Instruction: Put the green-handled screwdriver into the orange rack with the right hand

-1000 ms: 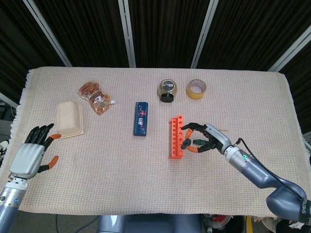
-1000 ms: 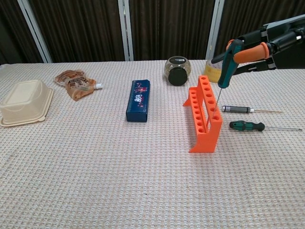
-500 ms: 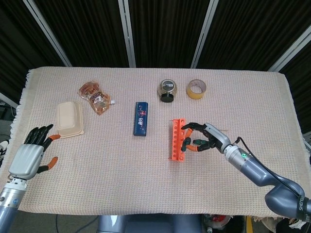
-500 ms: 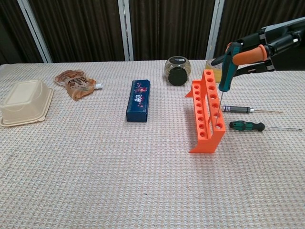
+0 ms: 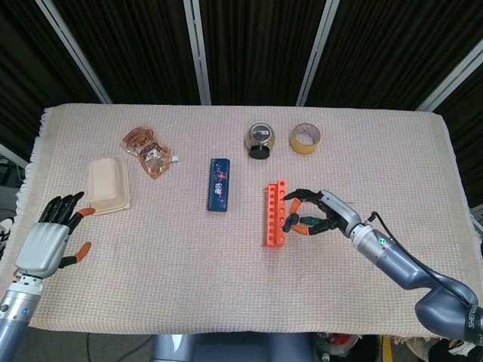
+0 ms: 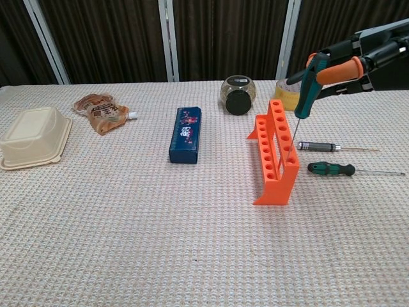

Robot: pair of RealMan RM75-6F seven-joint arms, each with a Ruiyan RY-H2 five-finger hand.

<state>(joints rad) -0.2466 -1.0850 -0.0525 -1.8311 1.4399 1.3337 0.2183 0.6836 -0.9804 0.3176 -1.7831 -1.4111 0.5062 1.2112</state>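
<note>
The orange rack [image 6: 275,157] stands on the cloth right of centre, also seen from above as the rack [image 5: 275,213]. My right hand [image 6: 361,61] hovers above and right of it, pinching the green-handled screwdriver [image 6: 307,86] nearly upright with its shaft pointing down. The thin tip meets the rack's top row near its front end; I cannot tell whether it is inside a hole. From above, the right hand [image 5: 315,215] sits just right of the rack. My left hand [image 5: 53,237] rests open at the table's near left, holding nothing.
Two more screwdrivers lie right of the rack: a green-and-black one [image 6: 330,169] and a black one [image 6: 319,146]. A blue box [image 6: 185,134], a jar [image 6: 238,96], a tape roll [image 5: 306,138], a snack pouch [image 5: 149,151] and a beige lidded box [image 5: 108,185] lie further off.
Half a second ago the rack was tipped under the screwdriver's push; now it stands level again. My right hand with the screwdriver has barely moved. The left hand has not moved.
</note>
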